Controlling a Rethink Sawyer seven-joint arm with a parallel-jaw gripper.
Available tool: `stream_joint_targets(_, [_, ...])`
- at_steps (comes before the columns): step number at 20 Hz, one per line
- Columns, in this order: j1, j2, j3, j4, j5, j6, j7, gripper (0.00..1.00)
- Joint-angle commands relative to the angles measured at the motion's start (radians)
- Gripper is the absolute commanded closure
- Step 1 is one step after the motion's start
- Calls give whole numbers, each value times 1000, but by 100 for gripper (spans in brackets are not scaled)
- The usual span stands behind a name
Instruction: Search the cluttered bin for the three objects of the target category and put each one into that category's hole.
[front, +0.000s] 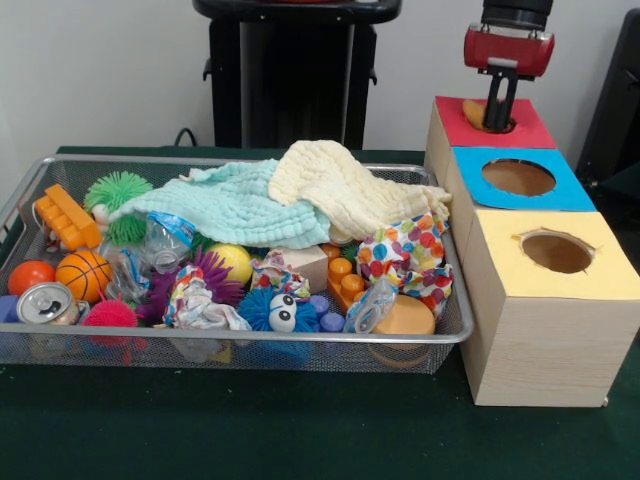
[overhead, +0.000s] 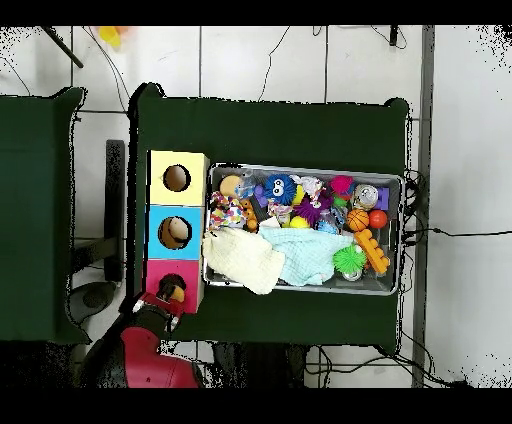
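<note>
A robotics lab: pedestal-mounted arm (overhead: 140, 358), green-clothed table (front: 300, 440), cables on tiled floor (overhead: 460, 150).

Even, soft indoor light, dark green surface (front: 300, 440) dim, faint shadow under the wire bin (front: 250, 345) (no glare), mild overall softness.

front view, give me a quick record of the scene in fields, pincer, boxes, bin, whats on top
pincer: pincer over the red-topped box, tips at its hole, beside a tan-brown object at the hole's edge; shut
boxes: red, blue-topped box, yellow-topped box in a row beside the bin, one round hole each
bin: wire mesh bin, full of clutter
on top: mint cloth and cream cloth
visible items: small basketball, blue spiky ball with googly eyes, can
</note>
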Motion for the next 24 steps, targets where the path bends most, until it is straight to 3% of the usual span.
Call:
stream_joint_targets(1, [-31,-11,117,101,19,228,217,100])
stream_joint_targets(7, [-79,0,155,105,-2,220,214,100])
stream_joint_targets(12, [-111,53,185,88,-20,145,221,100])
stream_joint_targets(24, [-126,156,173,1,-17,65,184,100])
